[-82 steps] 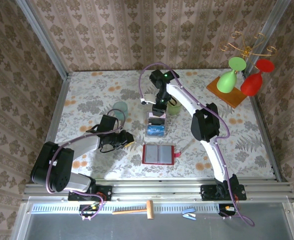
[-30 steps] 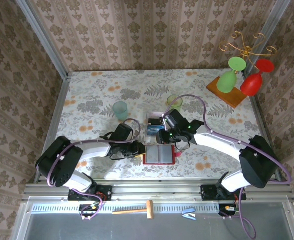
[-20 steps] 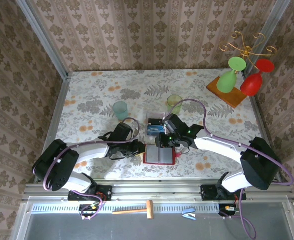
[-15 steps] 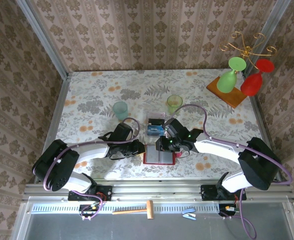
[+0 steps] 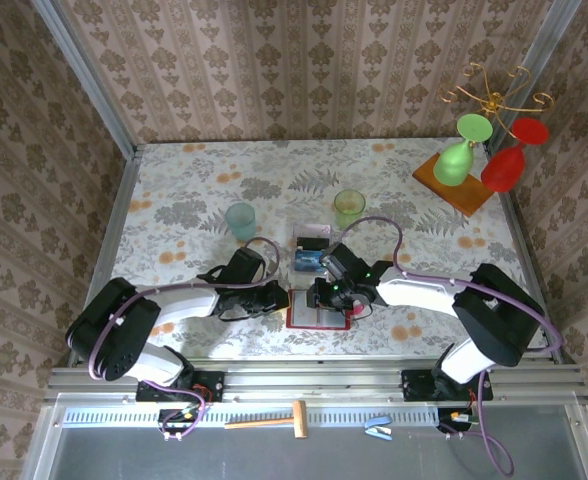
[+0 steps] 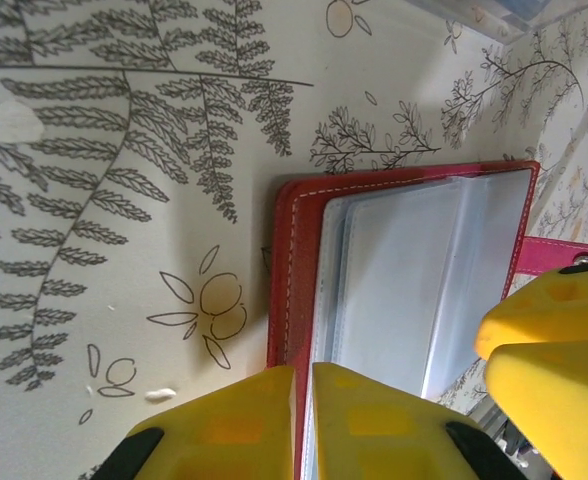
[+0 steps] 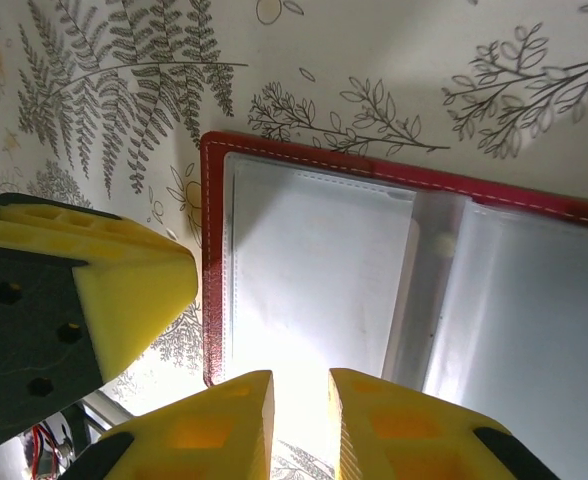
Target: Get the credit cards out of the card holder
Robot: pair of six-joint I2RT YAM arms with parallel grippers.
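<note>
The card holder [image 5: 319,316] lies open at the near centre of the table; its pocket panels [image 7: 319,270] look empty. The credit cards [image 5: 308,263] lie just beyond its far edge, but extraction appears still under way. The left gripper [image 6: 304,388] is closed to a slit on the red left border. The right gripper [image 7: 301,388] is nearly closed over the left panel's near edge; any grip there is unconfirmed.

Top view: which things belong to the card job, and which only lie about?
Job: card holder, blue credit card.
Lying about: green cup, teal cup, green glass, red glass, hammer.
</note>
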